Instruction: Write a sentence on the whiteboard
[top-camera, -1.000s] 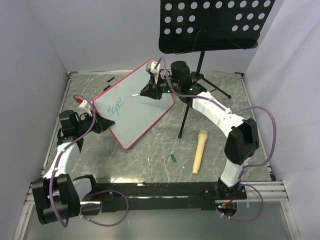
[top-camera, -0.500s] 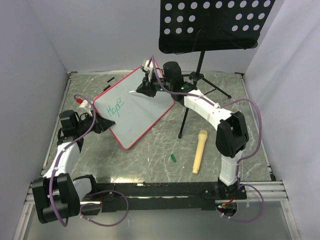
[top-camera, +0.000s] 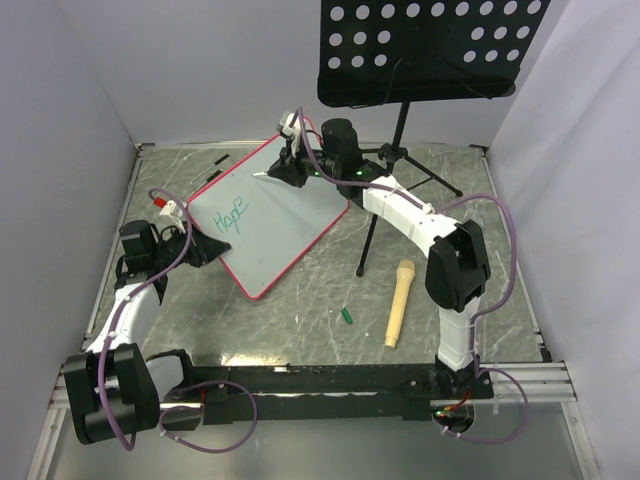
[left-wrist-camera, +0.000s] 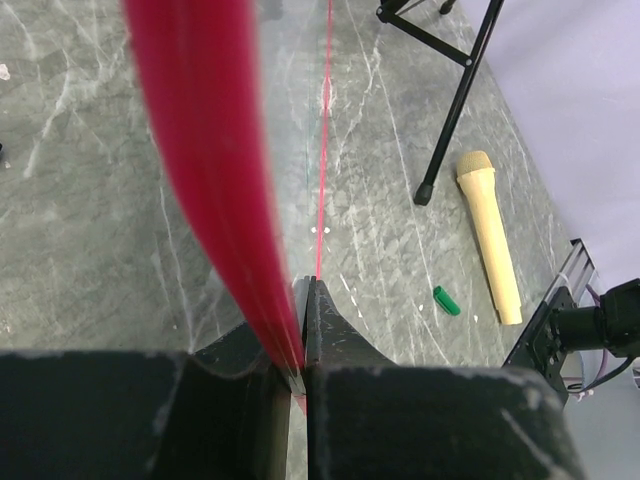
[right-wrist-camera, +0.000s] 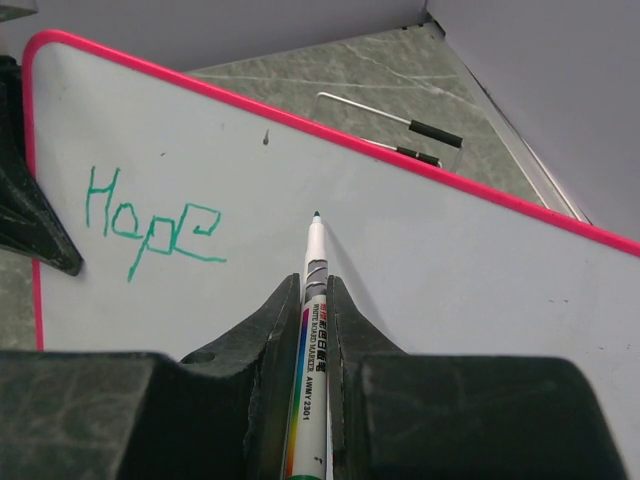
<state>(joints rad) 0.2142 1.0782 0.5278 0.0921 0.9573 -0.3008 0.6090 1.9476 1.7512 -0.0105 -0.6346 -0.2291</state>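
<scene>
The whiteboard (top-camera: 285, 225), white with a pink-red frame, is held tilted above the table. My left gripper (top-camera: 203, 250) is shut on its lower left edge; the left wrist view shows the red frame (left-wrist-camera: 205, 150) pinched in the left gripper (left-wrist-camera: 303, 288). The sentence (right-wrist-camera: 150, 225) reads only "Hope" in teal-green. My right gripper (right-wrist-camera: 313, 285) is shut on a white marker (right-wrist-camera: 313, 262). Its green tip points at bare whiteboard (right-wrist-camera: 450, 260) right of the word. Whether the tip touches I cannot tell. In the top view the right gripper (top-camera: 284, 172) hovers over the board's far part.
A black perforated music stand tray (top-camera: 430, 50) hangs over the back, its tripod legs (top-camera: 372, 240) right of the board. A beige microphone (top-camera: 398, 303) and a green marker cap (top-camera: 347, 316) lie on the marble table. Grey walls enclose three sides.
The right gripper with the marker has shifted left and toward the back over the board, its elbow swinging left. The left gripper and the board have stayed put; the writing is unchanged.
</scene>
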